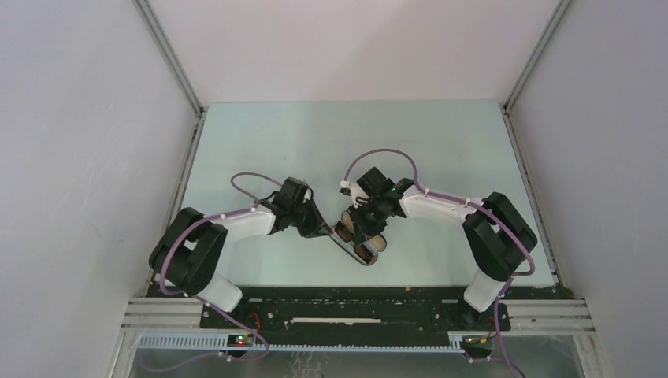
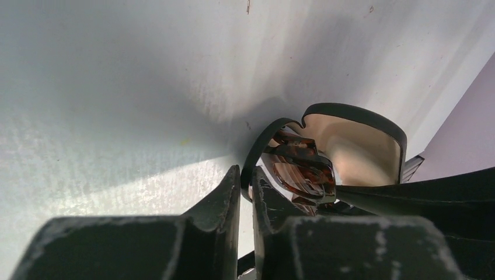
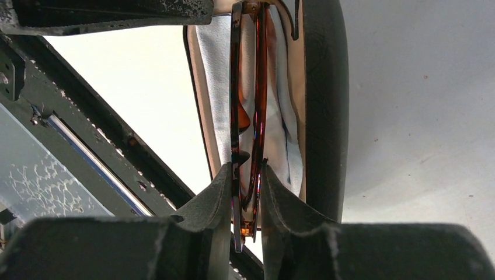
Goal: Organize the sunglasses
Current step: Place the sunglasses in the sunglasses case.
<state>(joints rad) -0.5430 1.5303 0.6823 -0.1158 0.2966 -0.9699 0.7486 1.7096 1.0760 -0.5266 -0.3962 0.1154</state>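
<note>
Right end effector pinches folded sunglasses, long axis along open case directly beyond; left end effector near-closed at rim, hold unclear.

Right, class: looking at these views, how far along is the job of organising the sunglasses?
Done: the oblong black case with tan lining lies open, and the brown-framed sunglasses are folded. In hand: the right arm's fingers clamp the folded pair inside the case's mouth; the left arm's fingers sit at its rim. Left: release the pair, then probably close the case.
</note>
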